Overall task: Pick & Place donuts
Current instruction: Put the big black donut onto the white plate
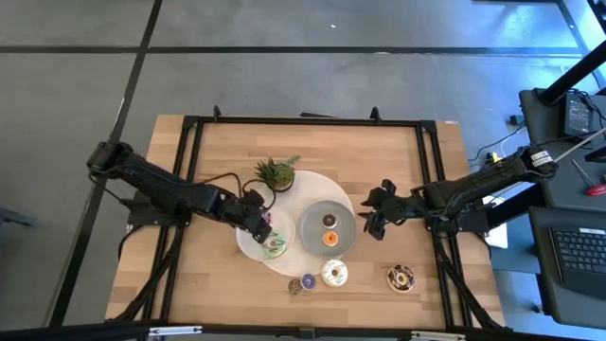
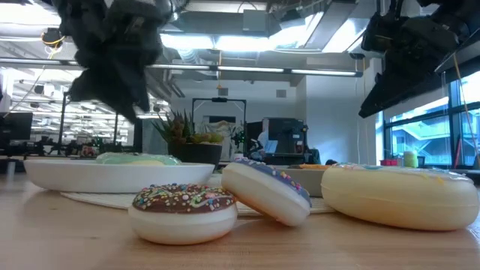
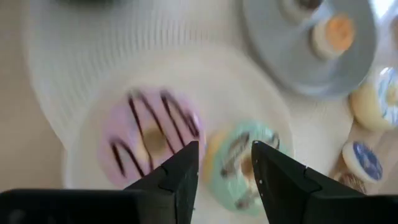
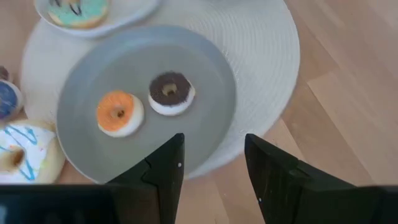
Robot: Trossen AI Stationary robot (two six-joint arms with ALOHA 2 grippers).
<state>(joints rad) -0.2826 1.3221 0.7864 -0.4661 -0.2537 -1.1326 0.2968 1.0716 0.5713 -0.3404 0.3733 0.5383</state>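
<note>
A pink donut and a green donut lie flat, side by side, on the white plate. My left gripper hovers open just above them and touches neither. A chocolate donut and an orange donut lie on the grey plate. My right gripper hangs open above that plate's right rim. Near the front edge a blue-purple donut leans tilted against a brown sprinkled donut, beside a white donut. Another chocolate donut, with pale stripes, lies further right.
Both plates sit on a round pale placemat. A small green potted plant stands at the mat's far left, close behind my left gripper. A black frame runs around the wooden table. Bare wood shows at the far right and near left.
</note>
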